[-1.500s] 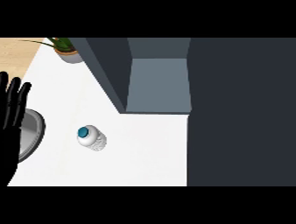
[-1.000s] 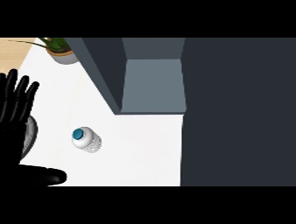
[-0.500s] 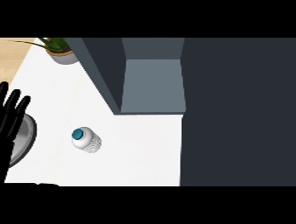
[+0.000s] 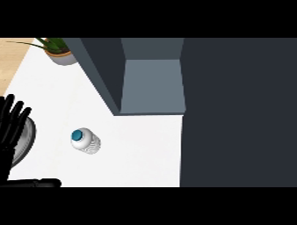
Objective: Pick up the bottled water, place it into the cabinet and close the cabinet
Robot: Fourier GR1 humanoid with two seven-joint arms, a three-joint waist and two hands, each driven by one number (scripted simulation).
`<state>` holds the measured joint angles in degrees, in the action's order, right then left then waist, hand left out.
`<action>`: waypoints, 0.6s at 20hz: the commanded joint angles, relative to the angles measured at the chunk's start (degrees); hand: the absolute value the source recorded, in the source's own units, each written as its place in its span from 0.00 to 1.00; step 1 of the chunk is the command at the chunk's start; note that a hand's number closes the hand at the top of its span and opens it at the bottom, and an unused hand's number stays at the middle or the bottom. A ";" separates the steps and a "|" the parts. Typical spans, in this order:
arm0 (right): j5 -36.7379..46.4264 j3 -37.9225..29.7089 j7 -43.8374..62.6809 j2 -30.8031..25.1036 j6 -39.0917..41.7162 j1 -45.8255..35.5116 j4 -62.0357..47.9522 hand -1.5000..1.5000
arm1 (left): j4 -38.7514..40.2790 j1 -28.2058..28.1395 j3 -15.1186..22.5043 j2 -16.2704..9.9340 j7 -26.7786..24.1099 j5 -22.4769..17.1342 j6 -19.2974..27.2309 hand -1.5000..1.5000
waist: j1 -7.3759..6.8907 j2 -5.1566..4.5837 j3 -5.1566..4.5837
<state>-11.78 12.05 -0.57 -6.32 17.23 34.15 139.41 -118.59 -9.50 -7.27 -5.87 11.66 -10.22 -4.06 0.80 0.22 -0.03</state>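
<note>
Bottled water (image 4: 85,141) just right of open left hand (image 4: 3,127).

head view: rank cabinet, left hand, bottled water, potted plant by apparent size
1. cabinet
2. left hand, nearer the camera, so it may look oversized
3. potted plant and bottled water: look alike, plant partly cut off; not ranked.

Ribbed plastic bottle (image 4: 86,141), matt counter (image 4: 138,149)

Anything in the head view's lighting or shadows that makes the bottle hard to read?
Head view: lighting is flat and even, with no glare; the bottled water stands out by its teal cap but its white body nearly blends into the white counter; the cabinet interior runs from a dark side wall to a lighter blue-grey floor; the left hand is uniformly black.
</note>
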 commanded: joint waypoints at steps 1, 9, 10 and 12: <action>-0.61 0.36 2.30 -2.04 0.84 7.42 11.46 0.00 | 8.68 0.82 -3.63 -1.45 -3.66 -2.90 -3.15 0.00 | 0.42 -0.04 -0.04; 2.55 1.99 -3.96 -2.37 1.43 10.96 10.49 0.00 | 22.89 -0.89 -1.80 0.12 -10.46 -1.05 -7.06 0.00 | 0.56 -0.03 -0.07; 1.22 2.12 -3.95 -2.48 1.58 10.69 10.05 0.00 | 27.49 1.85 -1.88 1.31 -12.68 -1.34 -6.90 0.00 | 0.68 -0.15 -0.08; 3.12 3.05 -4.76 -3.66 2.35 12.46 11.12 0.00 | 34.55 6.14 -6.32 -1.34 -13.16 -3.90 -7.99 0.00 | 1.48 -0.19 -0.15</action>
<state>-9.53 15.11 -7.17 -8.02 19.00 42.08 140.22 -95.13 -6.77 -10.23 -6.17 2.36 -11.94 -9.89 1.52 0.11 -0.11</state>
